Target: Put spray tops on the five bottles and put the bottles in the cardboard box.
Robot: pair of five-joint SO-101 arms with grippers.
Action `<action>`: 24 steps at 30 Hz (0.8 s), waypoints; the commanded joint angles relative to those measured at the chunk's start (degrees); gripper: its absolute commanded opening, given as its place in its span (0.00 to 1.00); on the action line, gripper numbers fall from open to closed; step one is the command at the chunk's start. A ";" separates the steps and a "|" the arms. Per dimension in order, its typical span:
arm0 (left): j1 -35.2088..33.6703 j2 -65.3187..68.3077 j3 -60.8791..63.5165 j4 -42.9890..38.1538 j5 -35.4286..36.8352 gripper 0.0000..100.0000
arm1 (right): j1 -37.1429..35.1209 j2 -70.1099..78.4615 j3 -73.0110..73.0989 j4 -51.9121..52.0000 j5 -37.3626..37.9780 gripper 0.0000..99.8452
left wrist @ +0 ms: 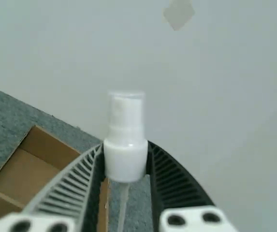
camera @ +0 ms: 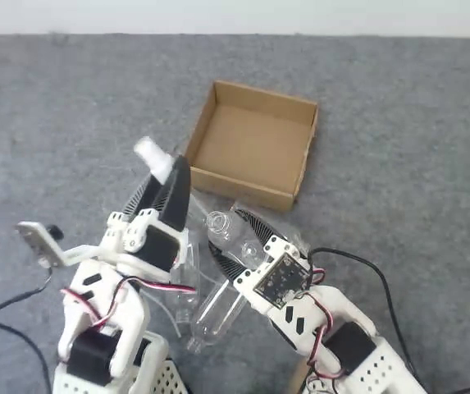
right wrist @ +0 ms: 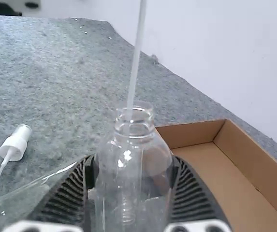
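Observation:
My left gripper [camera: 166, 170] [left wrist: 124, 151] is shut on a white spray top [camera: 153, 154] [left wrist: 124, 145], with its thin tube [left wrist: 121, 208] hanging below. My right gripper [camera: 233, 240] [right wrist: 133, 165] is shut on a clear plastic bottle [camera: 221, 225] [right wrist: 131, 159], held upright with an open neck. In the right wrist view the tube [right wrist: 134, 63] comes down from above and its end is inside the bottle's neck. The open cardboard box [camera: 255, 144] [right wrist: 225, 164] [left wrist: 27, 174] sits just beyond both grippers, nothing inside it.
More clear bottles [camera: 212, 316] lie on the grey carpet between the two arm bases. A loose white spray top [right wrist: 15, 142] with its tube lies on the carpet beside the held bottle. Carpet stretches open to the right of the box.

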 commanded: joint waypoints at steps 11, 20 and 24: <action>8.35 -0.97 2.42 1.76 -8.70 0.01 | 1.19 -1.01 0.44 -1.01 0.79 0.01; 11.16 -0.97 4.44 1.85 -11.87 0.01 | 2.86 -1.01 0.44 -1.01 0.70 0.01; 13.10 -0.97 5.23 1.85 -12.22 0.01 | 2.95 -1.01 0.44 -1.01 0.70 0.01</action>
